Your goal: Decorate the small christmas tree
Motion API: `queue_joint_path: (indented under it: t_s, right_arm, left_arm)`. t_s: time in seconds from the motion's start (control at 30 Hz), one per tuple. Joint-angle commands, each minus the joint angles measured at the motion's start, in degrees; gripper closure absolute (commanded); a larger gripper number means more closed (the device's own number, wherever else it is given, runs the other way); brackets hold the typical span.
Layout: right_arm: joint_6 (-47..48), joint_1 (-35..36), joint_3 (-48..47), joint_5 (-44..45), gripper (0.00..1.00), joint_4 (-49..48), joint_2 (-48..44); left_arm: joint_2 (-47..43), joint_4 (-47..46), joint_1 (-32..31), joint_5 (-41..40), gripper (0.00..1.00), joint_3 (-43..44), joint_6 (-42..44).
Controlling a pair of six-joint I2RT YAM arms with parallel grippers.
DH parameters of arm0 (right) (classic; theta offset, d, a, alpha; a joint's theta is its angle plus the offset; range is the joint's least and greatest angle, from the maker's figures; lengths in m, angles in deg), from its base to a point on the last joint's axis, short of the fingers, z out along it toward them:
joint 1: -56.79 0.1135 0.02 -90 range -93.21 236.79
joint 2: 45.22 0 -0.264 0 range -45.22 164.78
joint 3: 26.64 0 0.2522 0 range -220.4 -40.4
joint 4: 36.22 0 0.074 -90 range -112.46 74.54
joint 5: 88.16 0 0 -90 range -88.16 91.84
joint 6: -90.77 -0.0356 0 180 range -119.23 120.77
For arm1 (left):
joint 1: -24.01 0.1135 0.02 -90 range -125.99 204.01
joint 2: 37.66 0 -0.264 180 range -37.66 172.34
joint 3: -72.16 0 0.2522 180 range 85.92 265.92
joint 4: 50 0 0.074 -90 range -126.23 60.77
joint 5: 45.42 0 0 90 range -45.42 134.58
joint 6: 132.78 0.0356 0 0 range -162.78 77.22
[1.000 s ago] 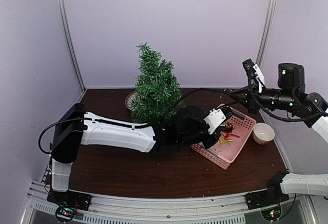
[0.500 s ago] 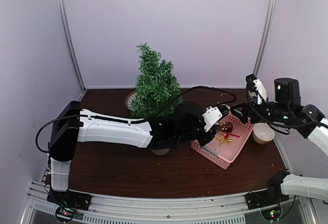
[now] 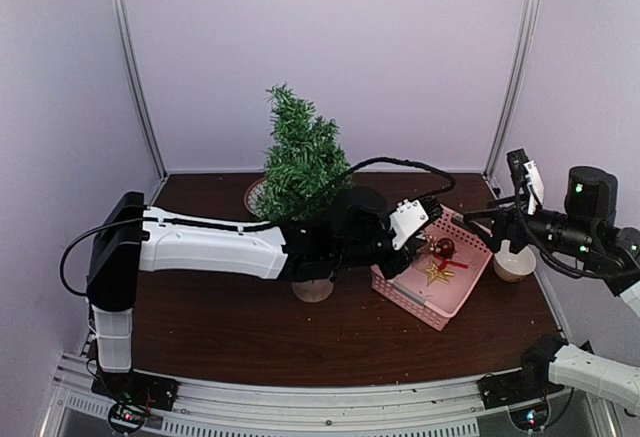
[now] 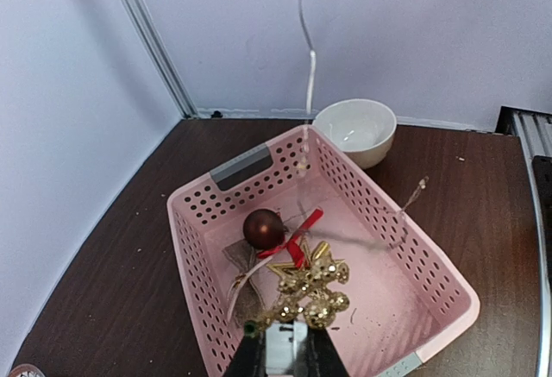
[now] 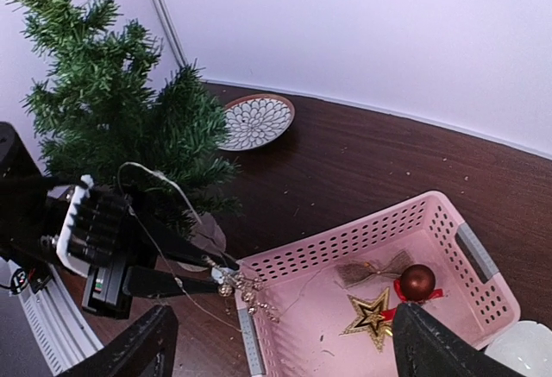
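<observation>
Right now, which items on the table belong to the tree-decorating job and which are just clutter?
Job:
small christmas tree
pink basket, holding a red ball, gold star and brown bow
gold bead string, held by the left end effector

Lying about:
white bowl beside the basket
patterned plate by the tree

Lowered the right gripper (image 5: 289, 347) from high by the rear post to just beside the white bowl (image 3: 513, 260) | spread its fingers from pinched to wide | drew the left gripper (image 4: 290, 351) slightly back toward the pink basket's (image 3: 400, 292) left rim | uncovered the small christmas tree's stump base (image 3: 313, 290), hidden behind the left arm a second ago.
</observation>
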Motion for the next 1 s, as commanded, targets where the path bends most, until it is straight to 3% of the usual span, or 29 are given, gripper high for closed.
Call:
queue_joint_path:
  t_s: [0.0,0.27,0.43,0.53,0.73,0.83,0.97]
  right_arm:
    - [-2.0,-0.2,2.1,-12.5,0.11,-4.9,-3.0]
    - [-1.6,-0.2,0.2,-17.9,0.01,-2.5,-6.8]
    - [-0.5,-0.2,-2.8,-9.9,0.01,1.6,-6.2]
    - [-0.7,-0.3,-3.0,-4.2,0.09,2.7,-5.0]
    - [-2.3,-0.2,-2.4,7.0,0.36,3.4,-3.0]
    - [-0.6,-0.3,-1.8,-2.8,0.47,2.6,-2.9]
    - [0.1,-0.2,0.0,-12.5,0.49,1.9,-4.5]
  left_arm:
    - [-4.0,-2.7,1.1,7.1,0.96,-0.7,0.5]
    - [-6.9,-2.2,2.3,13.0,0.97,-2.8,1.4]
    - [-9.1,-4.0,2.5,14.8,0.98,-5.6,4.6]
    - [-10.4,-5.1,2.5,15.5,0.98,-7.4,6.4]
    - [-10.7,-4.7,2.5,14.1,0.99,-7.6,8.6]
    - [-10.3,-4.1,2.5,11.2,1.00,-6.5,7.3]
    - [-9.1,-1.9,2.7,9.9,1.00,-3.6,4.3]
